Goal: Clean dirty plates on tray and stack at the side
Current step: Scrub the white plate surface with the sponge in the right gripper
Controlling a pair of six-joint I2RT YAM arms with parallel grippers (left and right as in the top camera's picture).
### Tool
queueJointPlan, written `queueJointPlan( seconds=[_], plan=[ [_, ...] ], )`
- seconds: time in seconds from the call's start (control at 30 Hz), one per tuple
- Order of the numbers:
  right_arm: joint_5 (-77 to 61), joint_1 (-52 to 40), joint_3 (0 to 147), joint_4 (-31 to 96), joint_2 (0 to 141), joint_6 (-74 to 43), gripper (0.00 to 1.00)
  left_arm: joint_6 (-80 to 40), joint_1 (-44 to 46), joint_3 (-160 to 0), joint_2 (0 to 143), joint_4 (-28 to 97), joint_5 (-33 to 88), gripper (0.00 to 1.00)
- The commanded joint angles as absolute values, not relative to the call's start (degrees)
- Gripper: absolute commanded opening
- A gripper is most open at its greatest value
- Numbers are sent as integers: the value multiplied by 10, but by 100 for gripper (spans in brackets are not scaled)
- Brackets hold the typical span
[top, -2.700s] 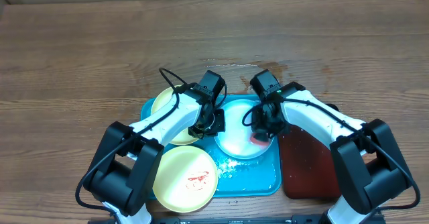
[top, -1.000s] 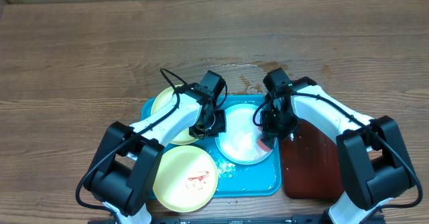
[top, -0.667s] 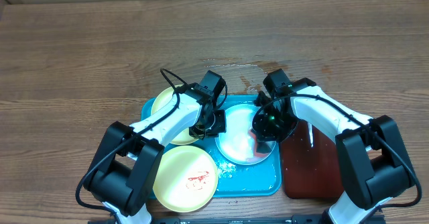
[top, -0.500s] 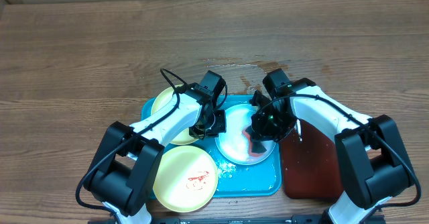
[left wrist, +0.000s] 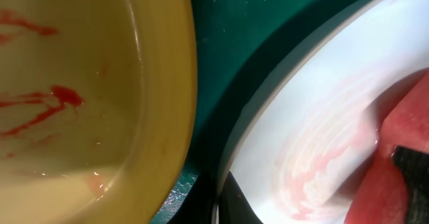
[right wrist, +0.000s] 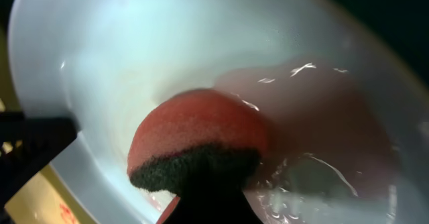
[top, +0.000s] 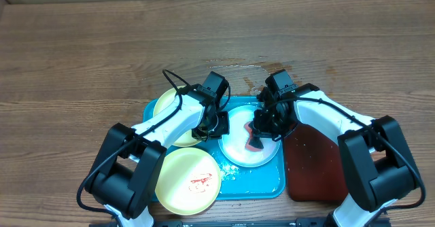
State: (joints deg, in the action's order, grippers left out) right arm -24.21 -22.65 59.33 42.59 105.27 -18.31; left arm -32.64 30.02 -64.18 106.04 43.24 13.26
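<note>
One wooden table (top: 81,50) is seen from above. Two white-and-black robot arms are stretched over it from the near edge, the left arm (top: 170,121) and the right arm (top: 326,115). One large turquoise tray (top: 266,181), wet on its floor, is set at the middle of the table. One smaller dark red-brown tray (top: 312,166) is laid just beside it on the right.

Three round plates are counted, all on the turquoise tray. The lower yellow plate (top: 187,179), marked with red smears, overhangs the near rim at the left corner. The upper yellow plate (top: 165,108), also smeared red, is partly covered by the left arm at the far left corner. The white plate (top: 238,151), filmed with pale pink, is placed on the right half. Its left rim is clamped by the left gripper (top: 212,126).

One red sponge (top: 256,143) with a dark scouring layer is gripped in the closed right gripper (top: 264,130) and pressed onto the white plate.
</note>
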Motion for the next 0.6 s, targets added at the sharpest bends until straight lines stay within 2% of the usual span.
queueJointPlan(
  seconds=[0.0,0.2,0.57],
  plan=[
    [-96,-229,585,424,1056,-254,4,-320,305,-650,1072,432,136,4],
    [13,-229,586,420,1056,-250,4,-319,305,-650,1072,432,136,4],
    [-21,-245,586,383,1056,-57,4,-317,305,-650,1072,432,136,4]
  ],
)
